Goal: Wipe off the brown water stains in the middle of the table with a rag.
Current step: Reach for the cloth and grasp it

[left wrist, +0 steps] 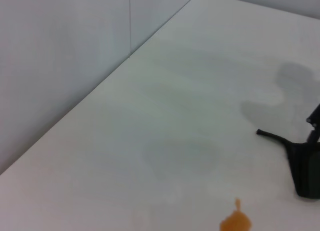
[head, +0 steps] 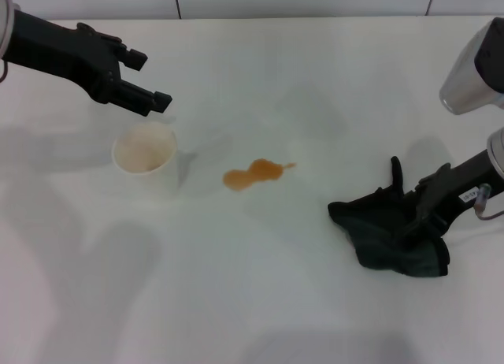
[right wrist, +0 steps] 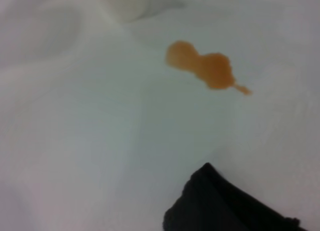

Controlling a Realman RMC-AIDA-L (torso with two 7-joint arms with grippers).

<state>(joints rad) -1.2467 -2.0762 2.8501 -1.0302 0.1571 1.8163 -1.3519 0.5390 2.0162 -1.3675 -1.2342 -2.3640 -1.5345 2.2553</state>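
Observation:
The brown water stains (head: 253,174) lie as an orange-brown puddle in the middle of the white table (head: 260,301). They also show in the right wrist view (right wrist: 202,67) and the left wrist view (left wrist: 235,222). The dark green-black rag (head: 386,242) lies crumpled to the right of the puddle, and its edge shows in the right wrist view (right wrist: 225,206). My right gripper (head: 403,205) is down at the rag and open. One finger (head: 395,173) stands clear of the cloth and the other is hidden in it. My left gripper (head: 150,80) is open and empty at the far left.
A cream-white cup (head: 144,150) stands left of the puddle, just below my left gripper. A tiled wall (head: 236,0) runs along the table's far edge. The right arm's grey housing (head: 472,72) hangs at the right edge.

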